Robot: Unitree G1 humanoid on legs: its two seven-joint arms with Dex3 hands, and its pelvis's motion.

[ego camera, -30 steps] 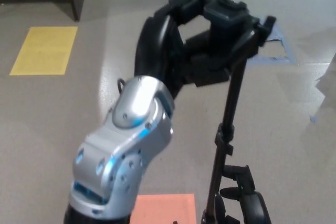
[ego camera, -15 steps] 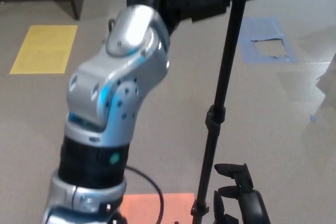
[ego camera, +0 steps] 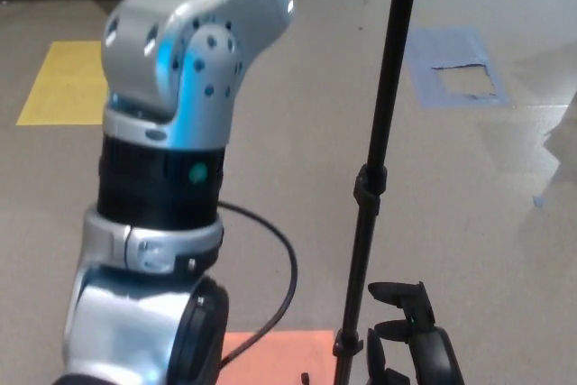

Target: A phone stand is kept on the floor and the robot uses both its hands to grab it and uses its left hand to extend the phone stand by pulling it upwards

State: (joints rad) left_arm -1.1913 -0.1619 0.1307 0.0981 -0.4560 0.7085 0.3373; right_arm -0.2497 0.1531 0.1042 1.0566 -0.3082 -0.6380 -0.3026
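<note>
— Pole first: where is the phone stand point(ego camera: 377, 160) in the head view?

— Upright on the floor point(ego camera: 505, 205), its top running out of frame, a collar joint partway down the shaft.

— And the left robot hand?

— Out of view above; only the left arm point(ego camera: 167, 132) shows, raised high, likely because extending needs an upward pull.

— The right robot hand point(ego camera: 416, 340)?

— Low, just beside the lower pole, probably to steady it. Whether its fingers clasp the pole, I cannot tell.

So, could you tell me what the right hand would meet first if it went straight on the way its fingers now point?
Probably the stand's pole: the right hand points up and left toward it, though depth is unclear.
</note>
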